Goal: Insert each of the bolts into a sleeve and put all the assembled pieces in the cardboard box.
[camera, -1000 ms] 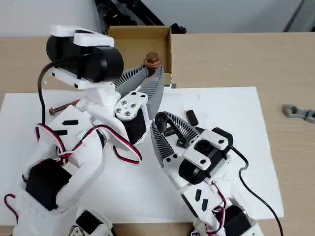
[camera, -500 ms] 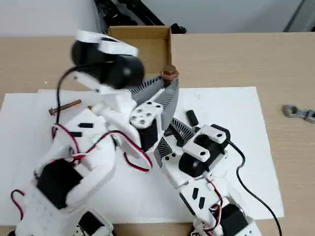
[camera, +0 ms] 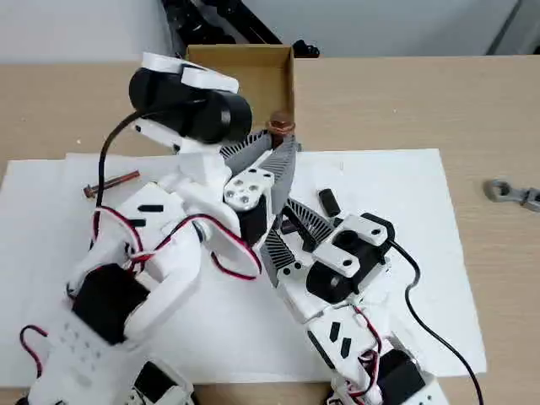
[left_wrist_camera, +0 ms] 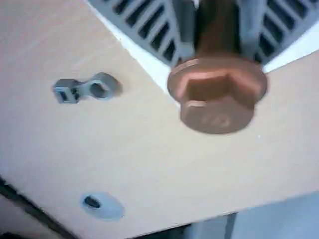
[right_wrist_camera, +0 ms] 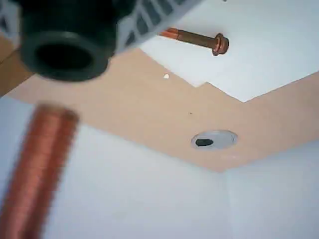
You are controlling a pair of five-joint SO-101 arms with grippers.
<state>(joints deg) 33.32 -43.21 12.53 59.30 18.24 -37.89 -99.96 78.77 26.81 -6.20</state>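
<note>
My left gripper (camera: pixel 279 142) is shut on a copper bolt (camera: pixel 280 127), head up, just in front of the cardboard box (camera: pixel 245 72). In the left wrist view the bolt's hex head (left_wrist_camera: pixel 217 99) sticks out between the grey fingers (left_wrist_camera: pixel 144 25). My right gripper (camera: pixel 285 228) sits close under the left one, shut on a black sleeve (right_wrist_camera: pixel 65 50). The held bolt's threaded shank (right_wrist_camera: pixel 40 169) hangs just beside the sleeve's open mouth in the right wrist view. A second bolt (camera: pixel 111 183) and a second sleeve (camera: pixel 328 202) lie on the white mat (camera: pixel 405 253).
A grey wrench (camera: pixel 510 192) lies on the bare wood at the right. The box is open at the table's far edge. A round grommet (left_wrist_camera: pixel 102 205) is set in the tabletop. Both arms crowd the mat's middle.
The left arm has carried the bolt to the right and toward the right gripper, then back a little. The right gripper has shifted slightly under the left arm.
</note>
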